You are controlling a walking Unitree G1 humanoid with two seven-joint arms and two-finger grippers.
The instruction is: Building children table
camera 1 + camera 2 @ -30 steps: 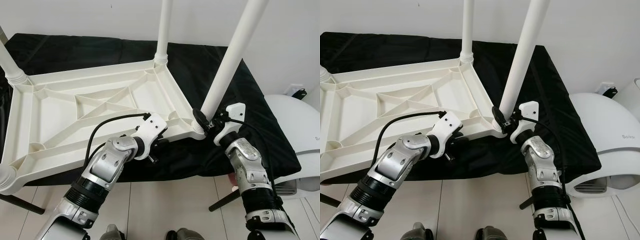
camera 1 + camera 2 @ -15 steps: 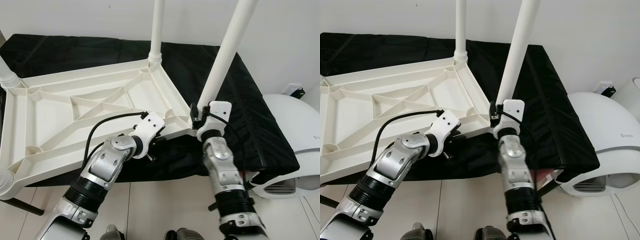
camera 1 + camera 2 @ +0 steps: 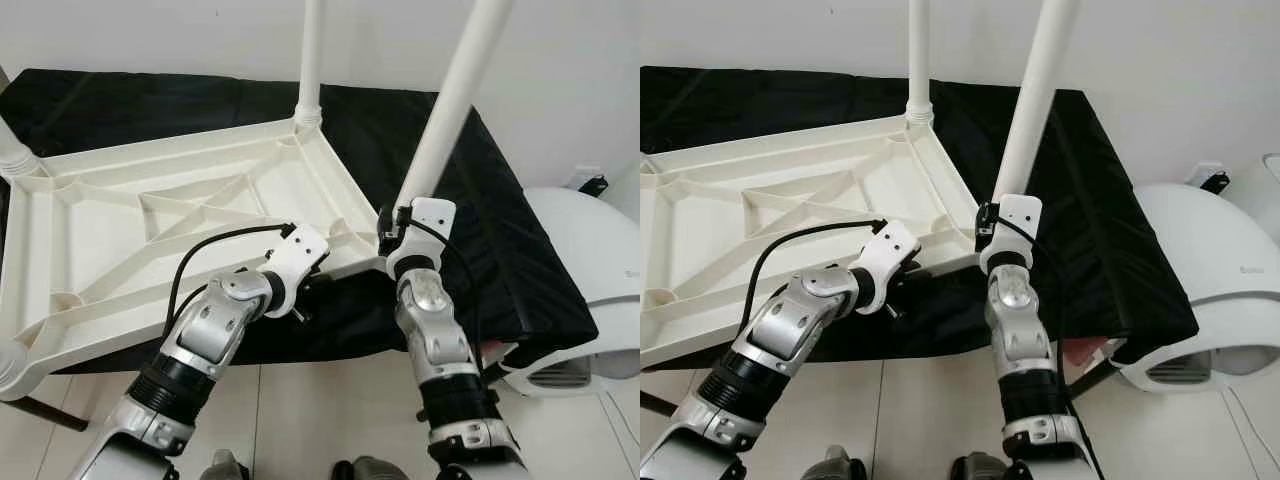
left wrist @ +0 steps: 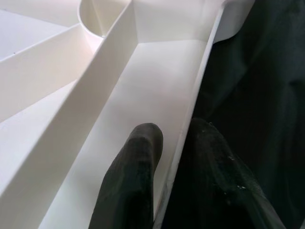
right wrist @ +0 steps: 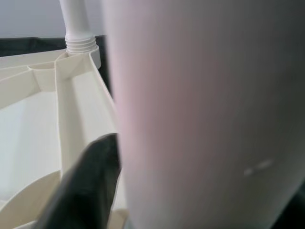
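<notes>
Item: white plastic tabletop [image 3: 150, 230], lying upside down so that we see its ribbed underside, a lattice of raised diagonal struts inside a deep rim. Round sockets sit at the corners. White tube legs stand up from them: a far leg [image 3: 310, 60] seated in a threaded collar, and a near leg [image 3: 450, 100] leaning slightly at the near right corner.

Left gripper [image 4: 174, 157]: we find it closed on the rim's near edge, one black finger inside the channel and the other outside against the cloth.

Right gripper [image 3: 392, 232]: at the base of the near leg; the leg sits tight against one black finger [image 5: 83, 186], but we cannot tell how far the fingers are parted.

Surface: a black cloth [image 3: 500, 260] draped over a low stand, with the tabletop resting on it.

Room: white wall behind, pale tiled floor [image 3: 330, 410], a rounded white appliance [image 3: 590, 280] to the right.
</notes>
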